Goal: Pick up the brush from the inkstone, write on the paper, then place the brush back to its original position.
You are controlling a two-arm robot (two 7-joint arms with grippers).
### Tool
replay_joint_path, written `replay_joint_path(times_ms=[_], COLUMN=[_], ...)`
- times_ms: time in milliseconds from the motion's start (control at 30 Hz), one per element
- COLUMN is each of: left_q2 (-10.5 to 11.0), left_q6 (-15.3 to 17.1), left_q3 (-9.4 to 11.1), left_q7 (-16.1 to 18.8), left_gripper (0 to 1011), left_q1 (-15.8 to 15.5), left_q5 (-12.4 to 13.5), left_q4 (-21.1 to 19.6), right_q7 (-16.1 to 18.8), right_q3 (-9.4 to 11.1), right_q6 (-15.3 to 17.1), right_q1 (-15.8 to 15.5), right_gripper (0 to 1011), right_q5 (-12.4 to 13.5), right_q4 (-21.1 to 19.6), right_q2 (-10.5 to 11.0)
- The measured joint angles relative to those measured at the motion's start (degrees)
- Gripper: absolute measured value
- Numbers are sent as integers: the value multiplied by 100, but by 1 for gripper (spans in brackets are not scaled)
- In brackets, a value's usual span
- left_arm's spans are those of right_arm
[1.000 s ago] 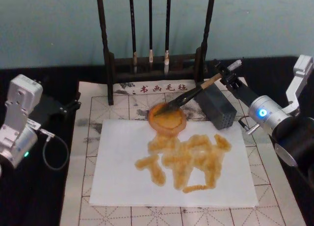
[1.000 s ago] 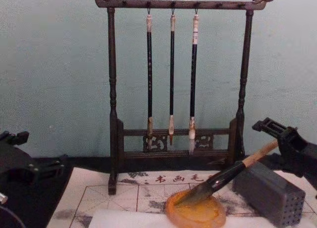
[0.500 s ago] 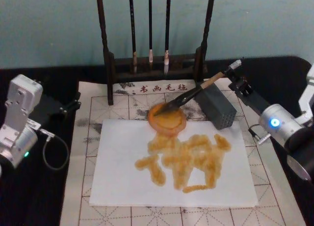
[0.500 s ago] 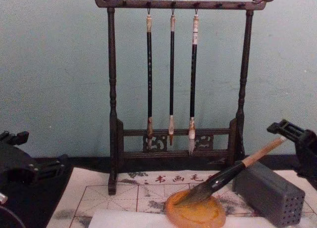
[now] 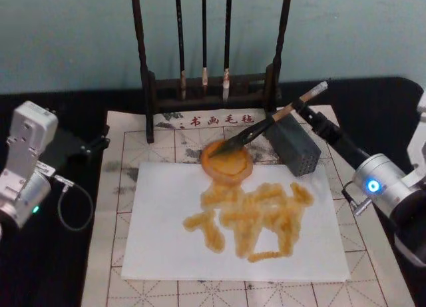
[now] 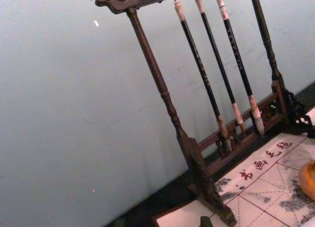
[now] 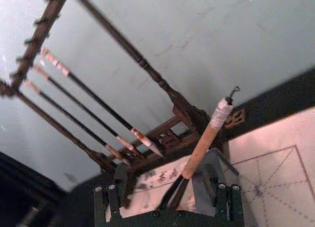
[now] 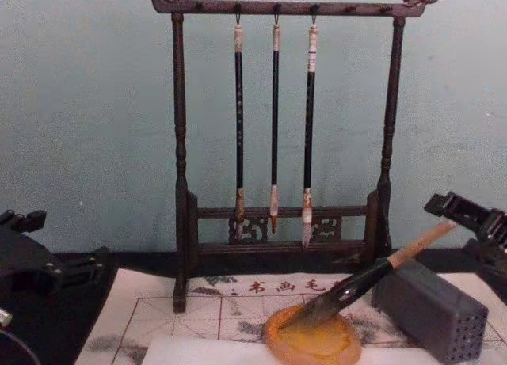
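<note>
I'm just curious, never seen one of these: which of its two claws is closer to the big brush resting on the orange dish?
The right gripper: it sits open just behind the brush's pale end, apart from it. The left gripper is parked across the mat's far side.

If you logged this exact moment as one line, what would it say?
brush: tip on inkstone, shaft leaning on grey block | paper: orange strokes | right gripper: open, near brush end | left gripper: parked at left

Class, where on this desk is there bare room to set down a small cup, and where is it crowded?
Free: the mat strip left of the paper, and its front edge. Crowded: around the inkstone, where the brush leans on the grey block before the brush rack, right claw close by.
</note>
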Motion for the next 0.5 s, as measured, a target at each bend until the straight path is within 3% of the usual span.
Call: replay_joint_path(times_ms=[33, 133, 167, 267, 300, 367, 400, 500], left_q2=[0, 0, 0, 0, 0, 0, 0, 0], left_q6=[0, 0, 0, 0, 0, 0, 0, 0], left_q3=[0, 0, 0, 0, 0, 0, 0, 0], left_q7=[0, 0, 0, 0, 0, 0, 0, 0], left_gripper=[1001, 1001, 1001, 1001, 1001, 1001, 1001, 1001], left_q1=[0, 0, 0, 0, 0, 0, 0, 0], left_q5=[0, 0, 0, 0, 0, 0, 0, 0], left_q4=[0, 0, 0, 0, 0, 0, 0, 0], right_q7=[-76, -195, -282, -421, -522, -620, -731, -942], right_q3=[-64, -175, -255, -368, -438, -494, -565, -702], right_q6=[-132, -299, -394, -522, -607, -683, -771, -923], right_q1=[-20, -41, -51, -63, -69, -75, -79, -82], right_gripper=[1002, 1002, 1002, 1002, 1002, 1002, 1002, 1002], right_q5=[-291, -711, -996, -1418, -1703, -1944, -2245, -2831], right_q4=[-55, -129, -177, -231, -258, -273, -283, -284], right_q2=[25, 66, 97, 138, 161, 180, 202, 242])
